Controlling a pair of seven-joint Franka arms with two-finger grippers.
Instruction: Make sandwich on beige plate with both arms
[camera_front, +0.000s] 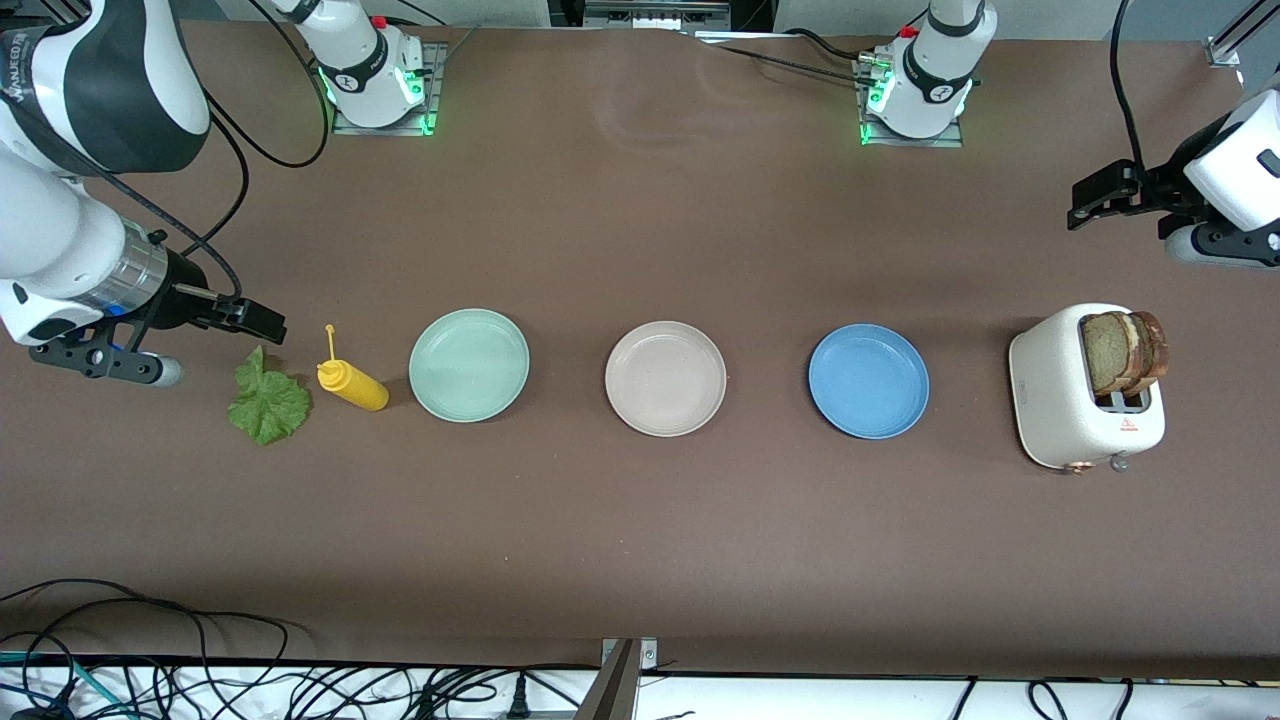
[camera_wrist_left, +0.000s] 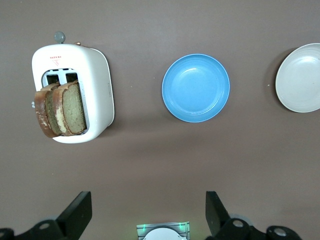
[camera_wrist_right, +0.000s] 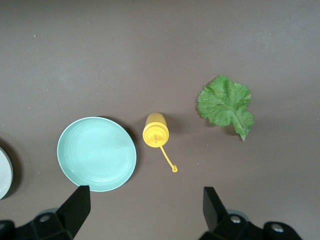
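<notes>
Beige plate (camera_front: 665, 378) bare between mint plate (camera_front: 469, 365) and blue plate (camera_front: 868, 381); both hands wide open, empty

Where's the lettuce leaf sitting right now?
The lettuce leaf lies flat on the table at the right arm's end, beside the yellow squeeze bottle, which stands between it and the mint-green plate. The open right gripper hangs high above the table.

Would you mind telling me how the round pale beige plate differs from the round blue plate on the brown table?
The round pale beige plate is cream-coloured; the round blue plate is bright blue. The beige plate sits in the middle of the row of three plates, while the blue plate sits toward the left arm's end, next to the white toaster holding brown toast slices. Both are shallow, plain-rimmed, empty and look alike in size.
</notes>
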